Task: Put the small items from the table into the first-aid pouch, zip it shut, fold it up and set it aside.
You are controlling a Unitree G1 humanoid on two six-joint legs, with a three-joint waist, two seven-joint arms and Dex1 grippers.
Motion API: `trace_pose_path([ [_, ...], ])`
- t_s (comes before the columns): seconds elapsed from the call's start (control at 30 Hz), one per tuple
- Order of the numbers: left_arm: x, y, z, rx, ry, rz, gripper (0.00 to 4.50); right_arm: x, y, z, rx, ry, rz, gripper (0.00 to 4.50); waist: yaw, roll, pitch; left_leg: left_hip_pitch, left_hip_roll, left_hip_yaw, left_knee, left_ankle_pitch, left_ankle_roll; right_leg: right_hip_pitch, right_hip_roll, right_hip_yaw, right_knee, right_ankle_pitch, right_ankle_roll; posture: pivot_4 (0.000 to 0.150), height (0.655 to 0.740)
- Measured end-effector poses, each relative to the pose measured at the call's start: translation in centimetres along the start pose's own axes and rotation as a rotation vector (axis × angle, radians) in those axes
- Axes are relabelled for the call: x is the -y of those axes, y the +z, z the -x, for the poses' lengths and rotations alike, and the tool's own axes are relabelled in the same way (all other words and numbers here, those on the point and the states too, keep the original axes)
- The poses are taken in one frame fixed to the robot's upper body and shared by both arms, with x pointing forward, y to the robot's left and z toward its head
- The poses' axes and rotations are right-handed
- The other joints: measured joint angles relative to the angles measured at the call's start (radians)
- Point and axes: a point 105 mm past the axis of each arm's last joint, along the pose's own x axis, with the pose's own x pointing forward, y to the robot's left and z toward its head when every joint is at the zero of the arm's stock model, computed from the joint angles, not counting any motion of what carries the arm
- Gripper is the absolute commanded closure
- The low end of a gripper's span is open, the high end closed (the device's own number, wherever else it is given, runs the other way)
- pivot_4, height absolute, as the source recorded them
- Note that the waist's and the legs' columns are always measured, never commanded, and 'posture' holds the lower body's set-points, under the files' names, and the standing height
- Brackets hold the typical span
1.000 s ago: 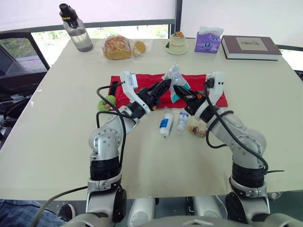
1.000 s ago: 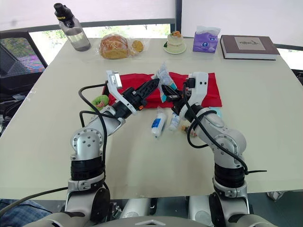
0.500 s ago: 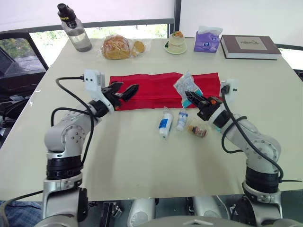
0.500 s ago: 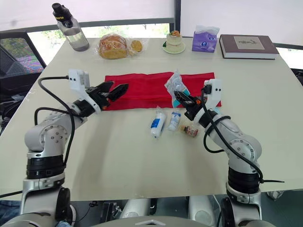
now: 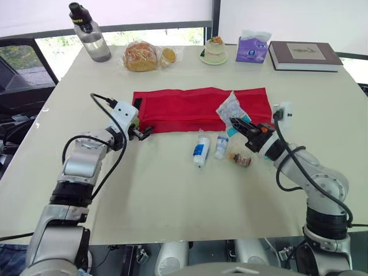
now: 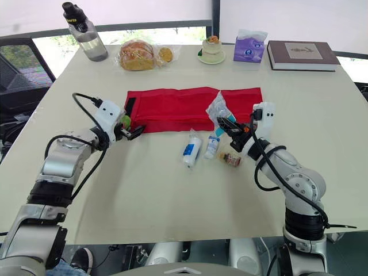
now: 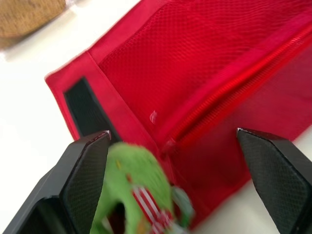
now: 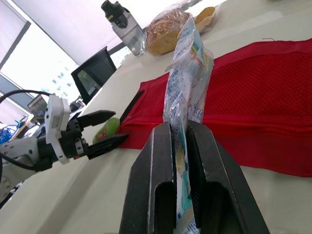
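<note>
The red first-aid pouch (image 5: 190,108) lies spread flat across the middle of the table. My left gripper (image 5: 142,132) is open at the pouch's left end, its fingers (image 7: 83,170) on either side of a small green item (image 7: 139,192) that rests by the pouch's corner. My right gripper (image 5: 242,125) is shut on a clear plastic packet (image 5: 230,108), held upright just above the pouch's right front edge. In front of the pouch lie two small white tubes (image 5: 199,151) (image 5: 221,146) and a small brown wrapped item (image 5: 239,159).
Along the far edge stand a water bottle (image 5: 91,33), bagged bread (image 5: 142,56), a dessert on a saucer (image 5: 214,50), a purple tissue pack (image 5: 253,49) and a book (image 5: 303,56). A black chair (image 5: 23,75) is off the table's left side.
Both grippers have left the pouch's middle. My left arm swung out left, then lowered to the pouch's left end by the green item. My right gripper drew back right and lower with the packet.
</note>
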Motion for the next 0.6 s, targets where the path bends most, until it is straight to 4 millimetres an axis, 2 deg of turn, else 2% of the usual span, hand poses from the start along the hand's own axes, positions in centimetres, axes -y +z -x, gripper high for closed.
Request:
trace_pose_path([
  [0.13, 0.4, 0.8, -1.2, -0.001, 0.003, -0.175, 0.08, 0.1, 0.0, 0.0, 0.005, -0.008, 0.008, 4.5, -0.003, 0.0, 0.0, -0.001, 0.0, 0.002, 0.0, 0.0, 0.0, -0.002, 0.0, 0.002, 0.0, 0.0, 0.0, 0.15, 0.74],
  [0.3, -0.3, 0.9, -1.8, -0.003, 0.047, -0.283, 0.08, 0.3, 0.1, 0.0, 0.014, -0.023, 0.014, 4.5, -0.005, 0.0, 0.0, -0.002, 0.0, 0.003, 0.0, 0.0, 0.0, -0.003, 0.0, 0.002, 0.002, 0.0, 0.0, 0.15, 0.74],
  [0.4, -0.4, 0.8, -2.2, -0.005, 0.06, -0.297, 0.94, 0.3, 0.1, 0.0, 0.017, -0.026, 0.019, 4.5, -0.003, 0.0, 0.0, -0.002, 0.0, 0.002, 0.001, 0.0, 0.0, -0.003, 0.0, 0.002, 0.002, 0.0, 0.0, 0.15, 0.74],
  [0.47, -0.3, 0.6, -2.2, -0.006, 0.055, -0.325, 2.0, 0.3, 0.1, 0.0, 0.018, -0.031, 0.021, 4.5, -0.005, 0.0, 0.0, -0.002, 0.0, 0.003, 0.001, 0.0, 0.0, -0.004, 0.0, 0.002, 0.003, 0.0, 0.0, 0.15, 0.74],
  [0.5, -0.2, 0.7, -2.2, -0.002, 0.051, -0.333, 2.36, 0.4, 0.1, 0.0, 0.018, -0.032, 0.021, 4.5, -0.004, 0.0, 0.0, -0.002, 0.0, 0.002, 0.001, 0.0, 0.0, -0.004, 0.0, 0.002, 0.003, 0.0, 0.0, 0.15, 0.74],
  [0.6, 0.5, 1.0, -2.0, 0.033, 0.023, -0.359, 4.0, 0.4, 0.1, 0.0, 0.018, -0.038, 0.022, 4.5, -0.004, 0.0, 0.0, -0.004, 0.0, 0.003, 0.001, 0.0, 0.0, -0.006, 0.0, 0.002, 0.003, 0.0, 0.0, 0.15, 0.74],
])
